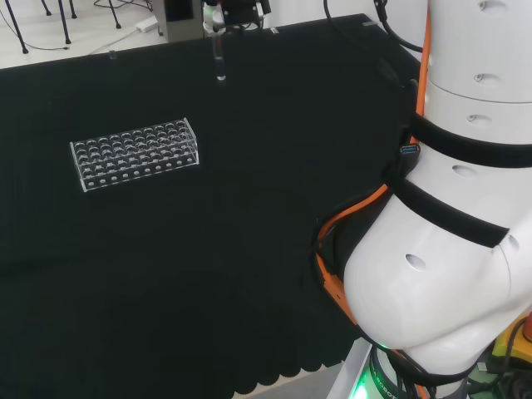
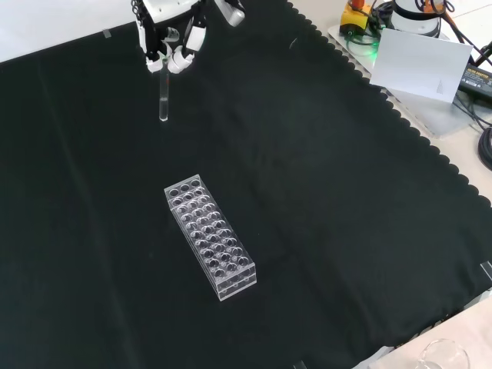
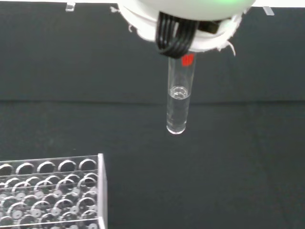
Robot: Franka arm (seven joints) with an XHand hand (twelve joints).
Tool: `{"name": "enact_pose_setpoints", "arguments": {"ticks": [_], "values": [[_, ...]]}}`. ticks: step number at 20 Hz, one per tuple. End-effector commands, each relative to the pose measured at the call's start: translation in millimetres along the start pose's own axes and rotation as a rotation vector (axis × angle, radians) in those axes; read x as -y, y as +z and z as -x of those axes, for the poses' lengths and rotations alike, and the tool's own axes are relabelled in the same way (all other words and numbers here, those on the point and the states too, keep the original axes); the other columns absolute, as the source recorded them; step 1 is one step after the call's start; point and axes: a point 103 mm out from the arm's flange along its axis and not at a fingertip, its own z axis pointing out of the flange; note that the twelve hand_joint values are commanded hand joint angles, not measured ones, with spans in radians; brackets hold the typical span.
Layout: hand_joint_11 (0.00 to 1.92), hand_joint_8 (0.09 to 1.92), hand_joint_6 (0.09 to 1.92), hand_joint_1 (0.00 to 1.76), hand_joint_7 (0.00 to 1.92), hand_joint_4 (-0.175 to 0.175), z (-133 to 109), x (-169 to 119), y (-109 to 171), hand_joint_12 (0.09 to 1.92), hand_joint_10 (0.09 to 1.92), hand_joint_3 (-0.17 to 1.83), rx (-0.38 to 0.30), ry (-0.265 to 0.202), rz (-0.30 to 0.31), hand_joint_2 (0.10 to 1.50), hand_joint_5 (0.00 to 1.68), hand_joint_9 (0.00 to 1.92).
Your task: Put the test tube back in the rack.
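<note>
A clear test tube (image 2: 163,98) hangs upright from the hand (image 2: 171,37), whose fingers pinch its top, at the far edge of the cloth in the front view. In the head view the same tube (image 1: 219,60) hangs below the hand (image 1: 235,12) at the top middle. The wrist view shows the tube (image 3: 178,100) with a little clear liquid in its lower part and a red mark near its top. The clear plastic rack (image 2: 210,236) with many round holes stands on the cloth well in front of the tube; it also appears as the rack (image 1: 134,154) and the rack (image 3: 50,193). The tube is held above the cloth, apart from the rack.
The arm's white links (image 1: 453,208) rise at the right of the head view. A white sheet (image 2: 419,65) and cables lie beyond the cloth's scalloped edge at the front view's upper right. A glass rim (image 2: 442,355) shows at the lower right corner.
</note>
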Motion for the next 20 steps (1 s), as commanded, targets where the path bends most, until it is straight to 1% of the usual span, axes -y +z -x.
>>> {"name": "enact_pose_setpoints", "arguments": {"ticks": [1, 4, 10, 12, 15, 20], "values": [[1.41, 0.54, 0.09, 1.34, 1.46, -0.175, -25.3, 2.9, -5.2, 1.13, 0.95, 0.53, -0.048, -0.048, 0.004, 0.69, 1.42, 1.61], [1.41, 0.54, 0.09, 1.34, 1.46, -0.175, -49.3, 3.8, -7.4, 1.13, 0.95, 0.53, -0.083, -0.087, -0.004, 0.69, 1.42, 1.61], [1.41, 0.54, 0.09, 1.34, 1.46, -0.175, -112.5, 11.1, -6.3, 1.13, 0.95, 0.53, -0.102, -0.217, -0.016, 0.69, 1.42, 1.61], [1.41, 0.54, 0.09, 1.34, 1.46, -0.175, -130.6, 14.0, -3.9, 1.13, 0.95, 0.53, -0.105, -0.251, -0.023, 0.69, 1.42, 1.61], [1.41, 0.54, 0.09, 1.34, 1.46, -0.175, -151.8, 17.6, 0.1, 1.13, 0.95, 0.53, -0.106, -0.288, -0.033, 0.69, 1.42, 1.61], [1.41, 0.54, 0.09, 1.34, 1.46, -0.175, -180.7, 21.1, 8.3, 1.13, 0.95, 0.53, -0.110, -0.334, -0.051, 0.69, 1.42, 1.61]]}}
